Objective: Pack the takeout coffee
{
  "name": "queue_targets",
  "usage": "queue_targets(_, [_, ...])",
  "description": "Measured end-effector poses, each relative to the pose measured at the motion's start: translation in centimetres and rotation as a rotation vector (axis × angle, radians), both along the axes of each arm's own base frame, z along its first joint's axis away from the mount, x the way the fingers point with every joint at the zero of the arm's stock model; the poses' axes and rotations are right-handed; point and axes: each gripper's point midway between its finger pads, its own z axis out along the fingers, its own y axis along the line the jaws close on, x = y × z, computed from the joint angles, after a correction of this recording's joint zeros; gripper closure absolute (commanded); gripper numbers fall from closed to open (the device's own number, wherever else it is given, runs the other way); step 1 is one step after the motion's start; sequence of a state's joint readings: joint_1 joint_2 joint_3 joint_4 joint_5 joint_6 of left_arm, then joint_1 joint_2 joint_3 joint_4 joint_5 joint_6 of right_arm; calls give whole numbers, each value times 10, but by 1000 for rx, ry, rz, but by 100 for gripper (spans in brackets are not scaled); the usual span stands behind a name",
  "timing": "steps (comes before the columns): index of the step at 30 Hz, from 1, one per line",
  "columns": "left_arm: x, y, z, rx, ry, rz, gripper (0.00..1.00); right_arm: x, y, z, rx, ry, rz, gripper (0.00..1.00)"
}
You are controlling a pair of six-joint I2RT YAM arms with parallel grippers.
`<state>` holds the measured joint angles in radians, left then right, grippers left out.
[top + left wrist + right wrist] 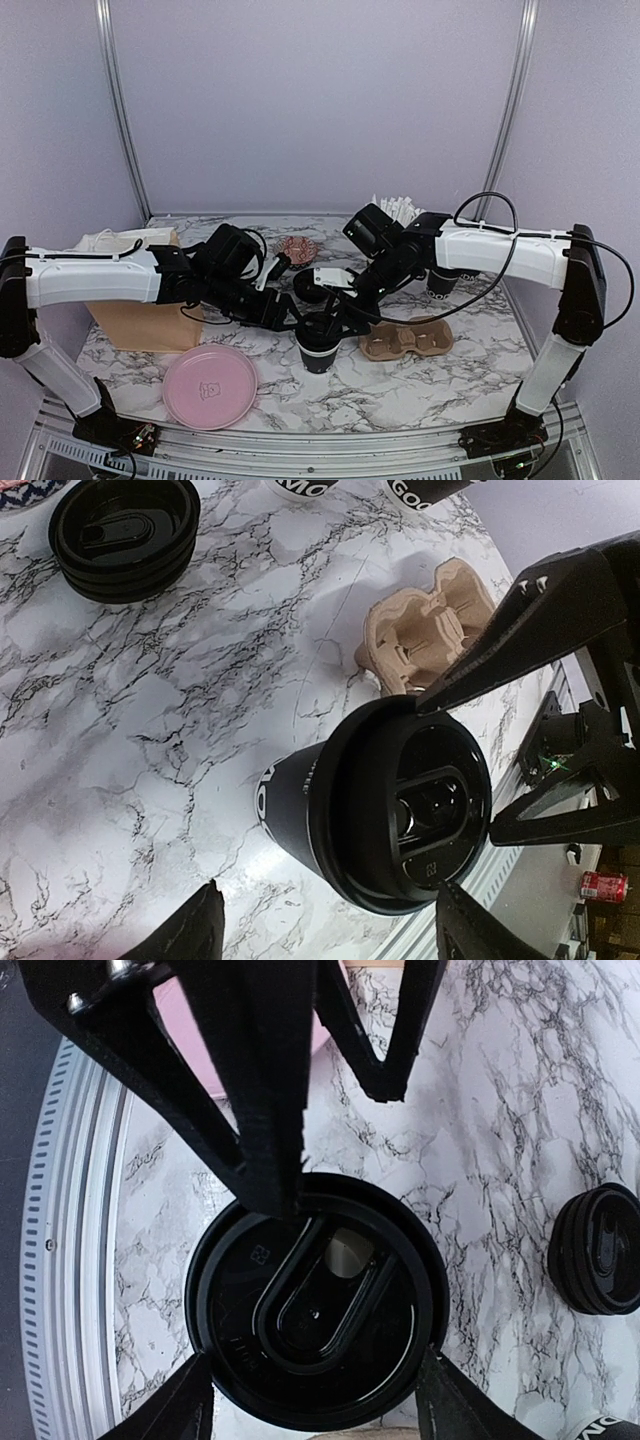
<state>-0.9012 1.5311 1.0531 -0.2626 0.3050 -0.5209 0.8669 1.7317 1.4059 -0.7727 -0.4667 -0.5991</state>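
The takeout coffee cup [290, 805] stands upright on the marble-patterned desk [150, 730] with its black lid [320, 1310] on. It is directly below both pincers, which meet over it from opposite sides. The right pincer [312, 1392] has a finger on either side of the lid, right at the rim; whether they press it I cannot tell. The left pincer [328, 915] is spread wide and holds nothing, with one fingertip at the lid's rim and the other off it.

On the right pincer's side lies a brown pulp cup carrier [425, 620], near the cup but apart from it. Bare marble separates the cup from a stack of black lids [125, 535] beyond the pincers. The desk's near edge, an aluminium rail [70, 1260], runs close to the cup. A pink plate [210, 385] sits by that edge on the left pincer's side, and a brown paper bag [145, 320] stands beside the left arm. A cup with white straws [395, 208] stands far beyond the right pincer.

A white letter "O" shows on the cup's side. A second cup [300, 488] reads "MO" and a third cup [420, 490] reads "GOO". The lid's small embossed mark is too small to read, as is the label on a red can [603, 885] past the desk edge.

The desk is white with black veins, and the walls [320, 100] are lilac.
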Motion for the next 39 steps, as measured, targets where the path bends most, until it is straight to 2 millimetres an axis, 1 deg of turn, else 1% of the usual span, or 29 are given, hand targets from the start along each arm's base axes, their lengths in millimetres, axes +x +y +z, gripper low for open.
queue_targets(15, [0, 1, -2, 0, 8, 7, 28, -9, -2, -3, -19, 5, 35, 31])
queue_targets(21, [0, 0, -3, 0, 11, 9, 28, -12, -6, -1, -24, -2, 39, 23])
queue_targets(27, [6, -8, -3, -5, 6, 11, 28, -11, -10, 10, -11, -31, 30, 20])
queue_targets(31, [15, -16, 6, -19, -15, 18, 28, -3, -17, 21, 6, -44, -1, 21])
queue_targets(35, [24, -26, 17, -44, -36, 20, 30, 19, -32, 31, 43, -7, -93, 25])
queue_targets(37, [25, -29, 17, -50, -32, 18, 31, 29, -39, 30, 50, 17, -140, 26])
queue_targets(39, [24, -30, 13, -47, -19, 17, 32, 33, -46, 23, 46, 51, -179, 27])
